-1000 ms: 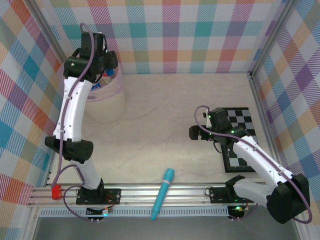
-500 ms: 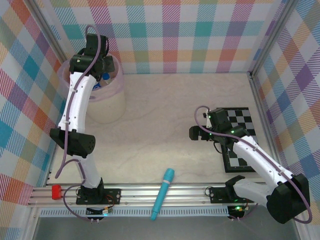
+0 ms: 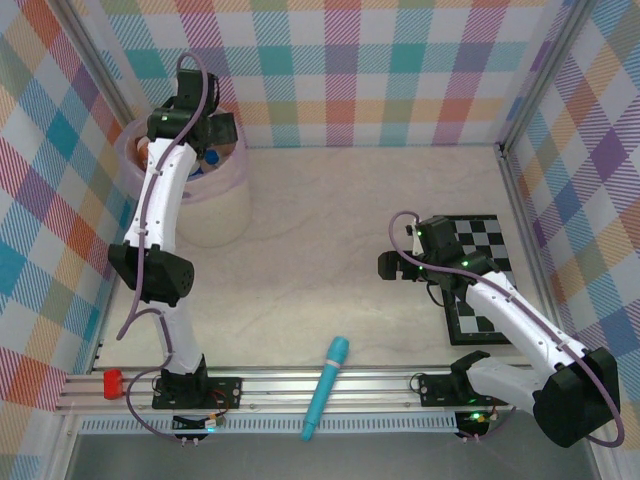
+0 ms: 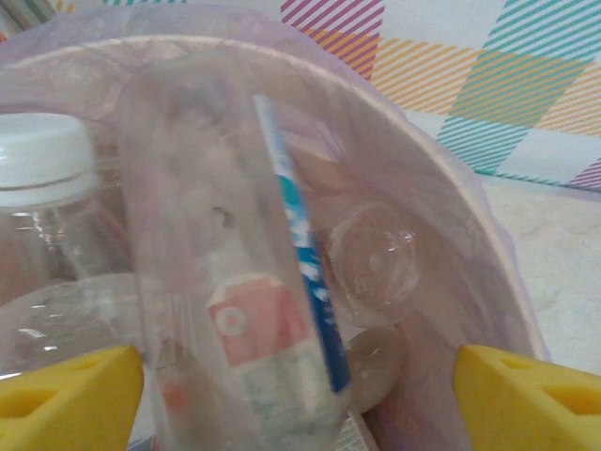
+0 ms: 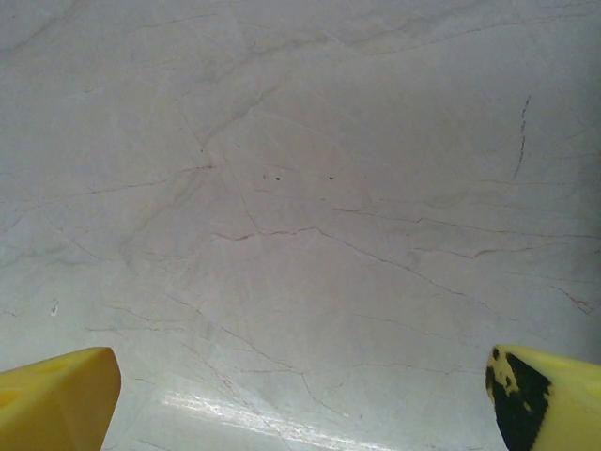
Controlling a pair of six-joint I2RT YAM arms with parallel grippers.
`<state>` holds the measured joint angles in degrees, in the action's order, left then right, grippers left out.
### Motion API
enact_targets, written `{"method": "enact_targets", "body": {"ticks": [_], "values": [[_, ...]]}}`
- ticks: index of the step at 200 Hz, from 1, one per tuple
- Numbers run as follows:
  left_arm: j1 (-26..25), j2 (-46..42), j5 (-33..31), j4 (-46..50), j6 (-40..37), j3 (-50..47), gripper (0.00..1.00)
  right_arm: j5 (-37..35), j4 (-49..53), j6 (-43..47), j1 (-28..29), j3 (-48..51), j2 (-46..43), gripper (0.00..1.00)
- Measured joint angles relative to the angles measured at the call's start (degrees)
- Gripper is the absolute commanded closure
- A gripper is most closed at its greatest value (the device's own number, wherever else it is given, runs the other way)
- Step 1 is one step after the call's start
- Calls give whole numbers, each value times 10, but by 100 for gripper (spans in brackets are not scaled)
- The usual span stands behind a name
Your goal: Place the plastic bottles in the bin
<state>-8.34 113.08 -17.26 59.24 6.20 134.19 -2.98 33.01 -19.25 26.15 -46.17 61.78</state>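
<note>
**Drop step at the bin: get out clean**

The left end effector (image 4: 299, 395) hangs right over the bin (image 4: 451, 160) with its jaws spread wide. A clear bottle (image 4: 235, 282) with a red-and-blue label stands between the yellow fingers (image 4: 66, 395), inside the bin's rim. There's an obvious gap on one side, so I'd say nothing is pinched. More bottles sit in the bin beside it, including a white-capped bottle (image 4: 42, 160). To do this bit well, I'd keep the jaws wide and lift straight up out of the bin, so a finger doesn't hook the bottle or clip the rim. The right end effector (image 5: 300, 395) is open too and holds nothing, well away from the bin over bare worktop (image 5: 282, 188).
</note>
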Motion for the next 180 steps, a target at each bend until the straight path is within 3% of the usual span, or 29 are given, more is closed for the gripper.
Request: {"method": "enact_targets", "body": {"ticks": [57,117,138,180], "values": [[0,-18,13,8,-6,36,10,3,-7,0,0,0,4,0],[9,-106,11,33,-14,37,8,6,-11,0,0,0,17,0],[16,-217,-3,16,-15,-85,7,2,-14,8,0,-2,19,0],[17,-514,-20,-85,-1,-453,1,-48,-41,47,-4,-38,27,1]]}}
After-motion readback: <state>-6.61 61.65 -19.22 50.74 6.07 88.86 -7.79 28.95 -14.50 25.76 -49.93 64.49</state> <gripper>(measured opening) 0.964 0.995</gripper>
